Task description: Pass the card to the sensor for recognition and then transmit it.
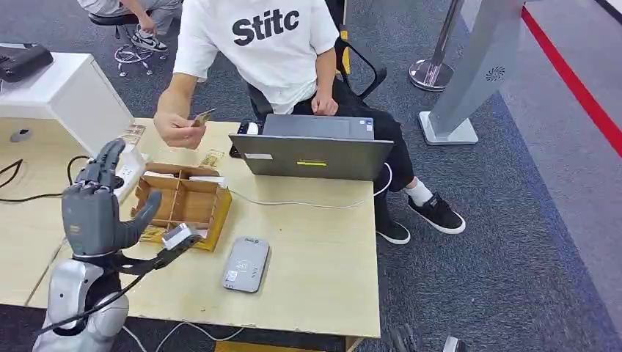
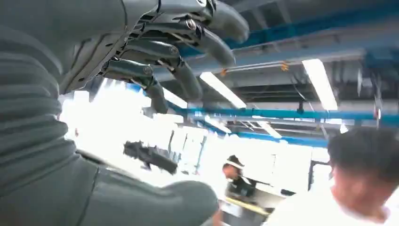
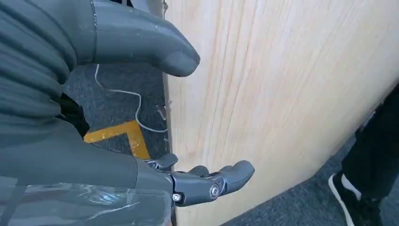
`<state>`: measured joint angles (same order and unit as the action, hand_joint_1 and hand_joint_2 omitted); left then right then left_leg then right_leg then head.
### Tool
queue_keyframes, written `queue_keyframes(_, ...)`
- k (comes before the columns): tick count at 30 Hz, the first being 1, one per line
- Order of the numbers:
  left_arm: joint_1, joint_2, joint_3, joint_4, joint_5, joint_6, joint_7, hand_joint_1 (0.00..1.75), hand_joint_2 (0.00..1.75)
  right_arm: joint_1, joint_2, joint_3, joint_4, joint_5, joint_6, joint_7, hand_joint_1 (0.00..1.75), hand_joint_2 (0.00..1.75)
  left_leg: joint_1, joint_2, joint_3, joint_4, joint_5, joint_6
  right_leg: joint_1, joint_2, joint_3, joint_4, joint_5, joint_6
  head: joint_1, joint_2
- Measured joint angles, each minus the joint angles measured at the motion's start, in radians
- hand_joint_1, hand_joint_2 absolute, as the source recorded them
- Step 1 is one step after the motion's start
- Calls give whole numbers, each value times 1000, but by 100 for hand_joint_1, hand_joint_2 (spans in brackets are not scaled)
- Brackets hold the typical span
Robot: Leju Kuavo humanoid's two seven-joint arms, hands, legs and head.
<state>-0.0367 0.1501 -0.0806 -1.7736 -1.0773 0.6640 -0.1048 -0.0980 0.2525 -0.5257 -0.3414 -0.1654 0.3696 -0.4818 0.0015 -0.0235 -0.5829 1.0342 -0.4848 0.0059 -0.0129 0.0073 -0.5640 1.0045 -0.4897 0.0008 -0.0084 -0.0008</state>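
A person in a white T-shirt sits across the table and pinches a tan card (image 1: pixel 202 117) in a raised hand (image 1: pixel 174 128). My left hand (image 1: pixel 95 205) is lifted over the table's left side, palm towards the person, fingers (image 2: pixel 188 42) spread and empty, a short way below and left of the card. The grey card sensor (image 1: pixel 246 264) lies flat on the wooden table (image 1: pixel 315 249), right of my left hand. My right hand (image 3: pixel 94 155) hangs low beside the table's edge with its thumb (image 3: pixel 146 42) and fingers (image 3: pixel 211 183) apart, holding nothing.
An open cardboard box (image 1: pixel 185 202) with dividers stands between my left hand and the sensor. A grey laptop (image 1: pixel 312 150) sits in front of the person. Loose cards (image 1: pixel 211 158) and a white power strip (image 1: pixel 126 172) lie beyond the box. A white cabinet (image 1: pixel 66 92) stands at far left.
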Motion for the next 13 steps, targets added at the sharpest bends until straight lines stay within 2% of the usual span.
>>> queue_keyframes(2,57,-48,26,-73,247,27,-154,0,175,7,0,-15,1,-35,19,4,0,175,0,1,0,0,0,0,0,1,0,0,0,0,0,0)
queue_keyframes(4,138,-106,61,-162,555,27,-347,0,175,17,-3,-43,1,-66,20,2,0,175,0,2,0,0,-2,1,0,1,0,-1,-1,1,0,0)
queue_keyframes(6,232,-152,104,-236,796,-11,-476,0,175,31,-15,-70,1,-70,-14,-8,0,175,-1,2,1,0,-4,0,0,2,0,-1,-3,3,0,0)
queue_keyframes(7,283,-194,157,-271,926,-76,-527,0,175,42,-28,-86,1,-57,-45,-26,0,175,-1,2,1,0,-5,2,0,2,0,-1,-4,3,0,0)
queue_keyframes(9,350,-288,304,-305,1080,-255,-569,0,175,66,-54,-114,1,-18,-83,-57,0,175,-1,-1,0,0,-5,2,0,0,0,-1,-4,3,0,0)
queue_keyframes(10,364,-321,375,-306,1118,-304,-567,0,175,73,-63,-126,2,0,-110,-63,0,175,-1,-1,-1,0,-5,2,0,-1,0,-1,-5,3,2,0)
queue_keyframes(12,383,-366,506,-300,1182,-354,-558,0,175,84,-82,-150,5,26,-145,-68,0,175,0,1,0,0,-6,1,0,0,0,-1,-6,2,2,0)
queue_keyframes(13,387,-389,573,-288,1201,-373,-536,0,175,89,-90,-160,6,53,-187,-64,0,175,0,2,1,0,-7,2,0,1,1,-1,-5,2,2,0)
